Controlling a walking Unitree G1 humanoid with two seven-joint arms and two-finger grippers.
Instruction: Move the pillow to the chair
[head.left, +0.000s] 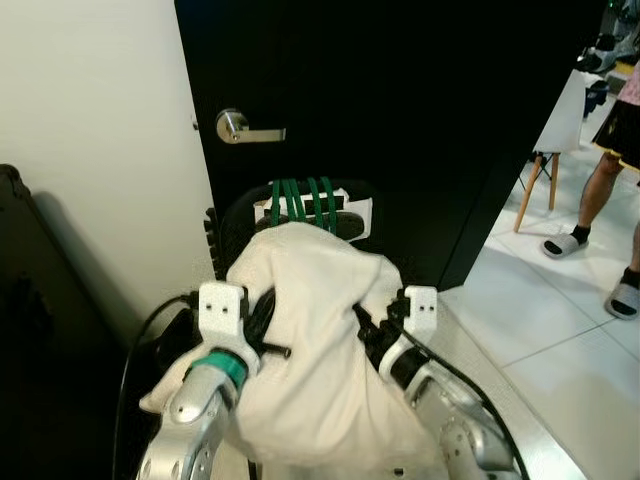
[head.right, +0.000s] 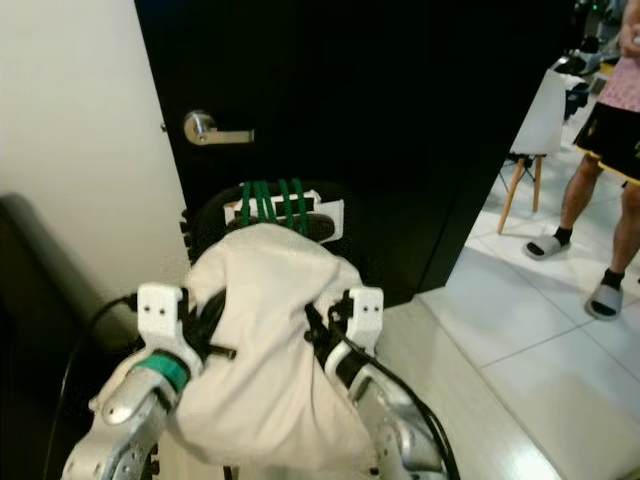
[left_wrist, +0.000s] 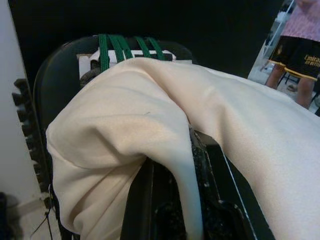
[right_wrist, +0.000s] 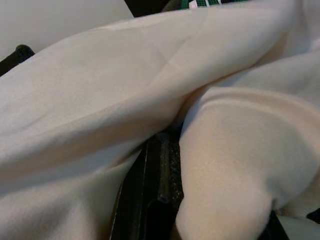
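The cream pillow (head.left: 320, 350) hangs between the 2 grippers in front of the robot's chest, its long axis running from a bunched top end, up and away from the robot toward the door (head.left: 400, 110), down to a loose end near the robot's body. The left gripper (head.left: 262, 322) bites into the pillow's left side; in the left wrist view its black fingers (left_wrist: 150, 200) are pinched on a fold of the cloth. The right gripper (head.left: 385, 318) holds the right side, with cloth squeezed around a finger (right_wrist: 162, 175) in the right wrist view. Just behind the pillow's top stands a black chair (head.left: 232, 215) with 5 green straps (head.left: 300, 200) over its back, set against the dark door with its silver handle (head.left: 240, 127). At right, on the white tiled floor (head.left: 560, 340), a person's legs (head.left: 600, 190) in sandals stand near a white chair (head.left: 560, 130).
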